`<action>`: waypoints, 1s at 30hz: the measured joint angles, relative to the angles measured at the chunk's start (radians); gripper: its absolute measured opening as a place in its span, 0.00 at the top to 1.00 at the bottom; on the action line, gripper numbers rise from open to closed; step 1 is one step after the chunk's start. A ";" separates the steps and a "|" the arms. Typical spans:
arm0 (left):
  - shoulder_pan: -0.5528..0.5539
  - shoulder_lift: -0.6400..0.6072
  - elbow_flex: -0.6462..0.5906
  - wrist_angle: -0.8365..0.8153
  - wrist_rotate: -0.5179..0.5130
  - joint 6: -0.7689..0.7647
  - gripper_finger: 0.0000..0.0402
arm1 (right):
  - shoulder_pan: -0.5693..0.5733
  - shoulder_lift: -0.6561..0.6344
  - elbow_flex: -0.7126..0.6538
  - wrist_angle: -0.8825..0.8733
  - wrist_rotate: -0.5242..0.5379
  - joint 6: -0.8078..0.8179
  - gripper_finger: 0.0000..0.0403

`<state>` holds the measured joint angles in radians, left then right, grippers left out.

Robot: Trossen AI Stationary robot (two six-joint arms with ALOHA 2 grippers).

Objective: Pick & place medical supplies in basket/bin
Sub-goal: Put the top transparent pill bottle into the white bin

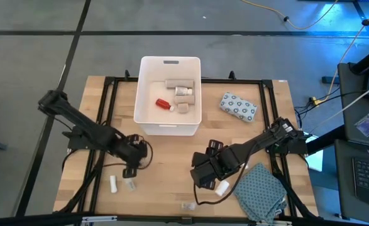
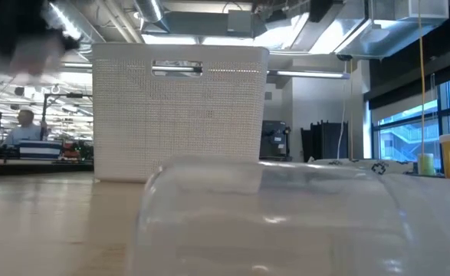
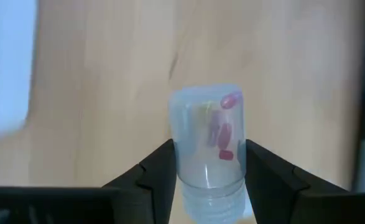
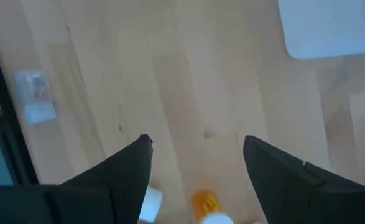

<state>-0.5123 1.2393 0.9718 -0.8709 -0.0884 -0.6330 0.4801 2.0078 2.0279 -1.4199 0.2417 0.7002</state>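
The left hand [image 3: 207, 171] grasps a clear vial [image 3: 208, 146] at lower left; the white bin [image 1: 170, 97] lies toward upper centre. The right hand [image 4: 198, 162] hangs released.

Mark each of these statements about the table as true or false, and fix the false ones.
1. The left claw has its fingers around a clear vial. True.
2. The white tub holds nothing. False: a red bottle and several pale supplies lie inside.
3. The blue-dotted soft pack lies on the table outside the tub. True.
4. The right claw is clamped on the patterned cloth. False: its fingers are apart above bare wood, beside the cloth.
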 joint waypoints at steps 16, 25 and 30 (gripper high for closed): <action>0.505 -0.027 0.426 0.090 -0.216 0.487 0.62 | -0.131 -0.022 0.002 -0.013 0.019 -0.077 0.37; 0.859 0.202 0.436 -0.076 -0.050 0.718 0.60 | -0.158 -0.022 0.003 -0.021 0.024 -0.080 0.37; 0.959 0.367 0.436 -0.080 -0.042 0.807 0.61 | -0.168 -0.022 0.002 -0.021 0.027 -0.056 0.37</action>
<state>0.4464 1.6059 1.4075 -0.9507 -0.1304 0.1737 0.3125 1.9858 2.0300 -1.4406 0.2687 0.6438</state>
